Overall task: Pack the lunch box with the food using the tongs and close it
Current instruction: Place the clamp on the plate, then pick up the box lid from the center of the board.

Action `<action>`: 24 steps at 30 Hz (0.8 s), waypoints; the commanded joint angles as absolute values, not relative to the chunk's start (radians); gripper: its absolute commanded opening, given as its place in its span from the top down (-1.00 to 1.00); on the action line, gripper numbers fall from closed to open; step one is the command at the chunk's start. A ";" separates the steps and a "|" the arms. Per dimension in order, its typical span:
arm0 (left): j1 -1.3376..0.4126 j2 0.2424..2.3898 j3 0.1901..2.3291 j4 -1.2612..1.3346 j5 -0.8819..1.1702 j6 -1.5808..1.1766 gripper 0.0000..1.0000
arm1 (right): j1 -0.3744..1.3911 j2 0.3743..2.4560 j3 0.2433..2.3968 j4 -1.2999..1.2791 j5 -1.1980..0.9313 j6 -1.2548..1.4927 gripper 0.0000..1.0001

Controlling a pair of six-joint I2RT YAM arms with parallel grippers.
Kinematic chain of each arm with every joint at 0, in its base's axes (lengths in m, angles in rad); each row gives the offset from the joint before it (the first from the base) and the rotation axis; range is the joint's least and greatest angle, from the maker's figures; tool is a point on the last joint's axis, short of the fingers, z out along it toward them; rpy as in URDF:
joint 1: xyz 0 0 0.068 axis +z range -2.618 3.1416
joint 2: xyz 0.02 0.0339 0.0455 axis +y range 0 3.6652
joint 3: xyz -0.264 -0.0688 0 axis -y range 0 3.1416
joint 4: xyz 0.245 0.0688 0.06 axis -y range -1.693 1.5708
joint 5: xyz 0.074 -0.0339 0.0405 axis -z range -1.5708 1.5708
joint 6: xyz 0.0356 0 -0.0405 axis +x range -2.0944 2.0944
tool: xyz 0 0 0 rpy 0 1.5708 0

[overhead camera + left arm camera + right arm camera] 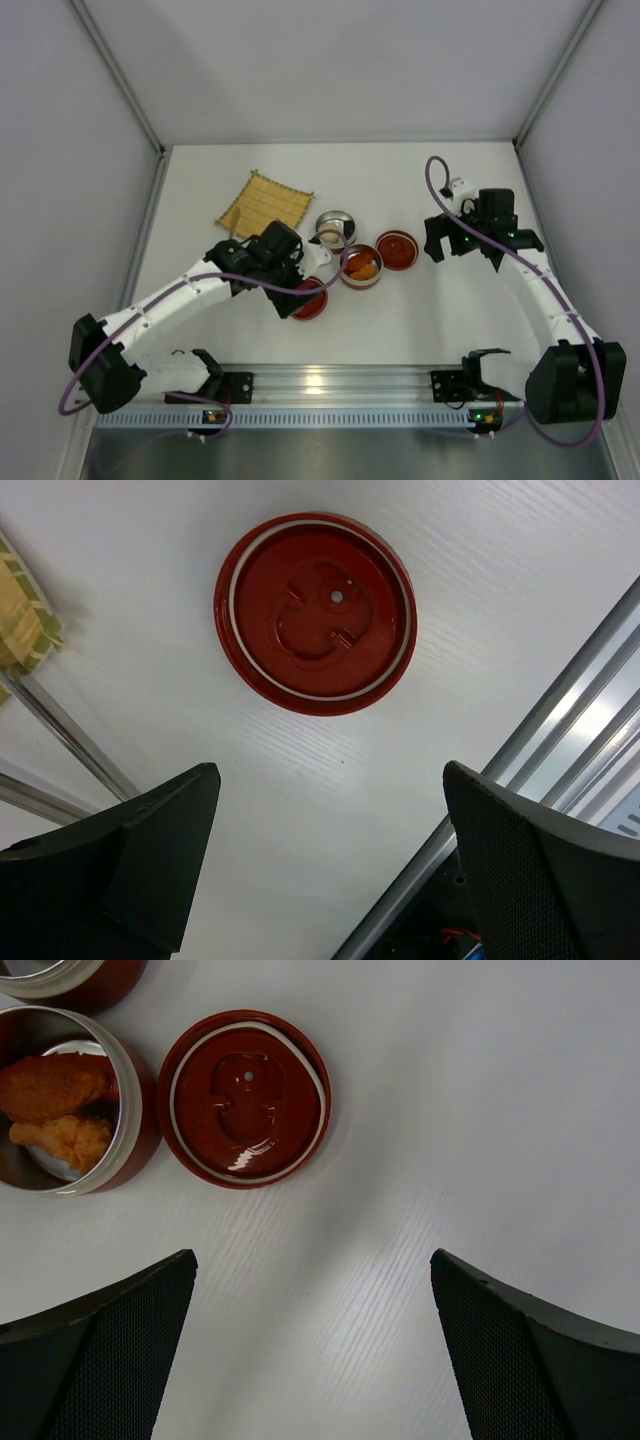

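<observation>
The lunch box stands apart in pieces. One steel-lined red pot (pixel 361 267) holds orange food (pixel 55 1085). A second pot (pixel 335 228) behind it looks empty. One red lid (pixel 397 249) lies to the right of the pots, seen from the right wrist as a red disc (pixel 245 1100). Another red lid (pixel 315 613) lies in front of my left gripper (pixel 330 780), which is open above bare table. My right gripper (pixel 312 1265) is open too, to the right of its lid. Slim silver arms, likely the tongs (pixel 70 742), run beside the mat; the left arm hides them in the top view.
A yellow woven mat (pixel 265 203) lies at the back left, its corner (pixel 20 630) in the left wrist view. The aluminium rail (pixel 330 380) runs along the near edge. Grey walls close the table on three sides.
</observation>
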State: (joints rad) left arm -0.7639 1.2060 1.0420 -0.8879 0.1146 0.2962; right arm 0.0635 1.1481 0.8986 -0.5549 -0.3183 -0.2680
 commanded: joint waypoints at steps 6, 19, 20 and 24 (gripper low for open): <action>-0.988 1.310 1.020 -0.816 -0.164 0.072 -0.96 | 0.064 1.127 0.919 -0.554 -0.295 -0.268 -0.99; -1.318 1.584 0.969 -0.667 -0.710 -0.120 -0.96 | 0.063 1.092 0.874 -0.551 -0.241 -0.302 -0.99; -1.342 1.607 0.973 -0.661 -0.738 -0.123 -0.96 | 0.063 1.095 0.873 -0.549 -0.242 -0.302 -0.99; -1.365 1.722 0.985 -0.660 -0.810 -0.140 -0.87 | 0.060 1.091 0.871 -0.552 -0.235 -0.310 -0.99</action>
State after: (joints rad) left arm -1.3502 1.6821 0.9844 -0.6975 -0.6796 -0.0967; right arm 0.0628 1.1164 0.8719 -0.5537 -0.2485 -0.2890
